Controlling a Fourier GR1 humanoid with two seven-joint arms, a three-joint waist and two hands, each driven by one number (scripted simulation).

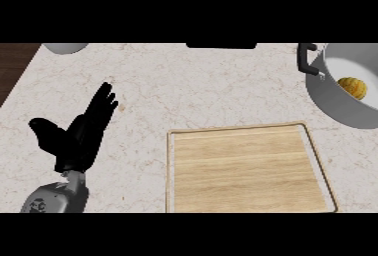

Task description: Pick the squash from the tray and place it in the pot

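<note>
The yellow-orange squash point(353, 87) lies inside the grey pot point(332, 102) at the counter's far right, close to the pot's left front side. The pot has a black handle point(308, 59) on its upper left rim. The wooden tray point(247, 167) sits in the lower middle of the counter with nothing on it. My left hand point(77, 135) rests over the counter at the left, fingers straight and pointing up, thumb spread to the left, holding nothing. My right hand does not show in the head view.
A grey round object point(65, 47) pokes in at the top left edge. A dark flat object point(221, 45) sits at the top middle edge. The counter's dark wooden edge point(13, 65) runs along the far left.
</note>
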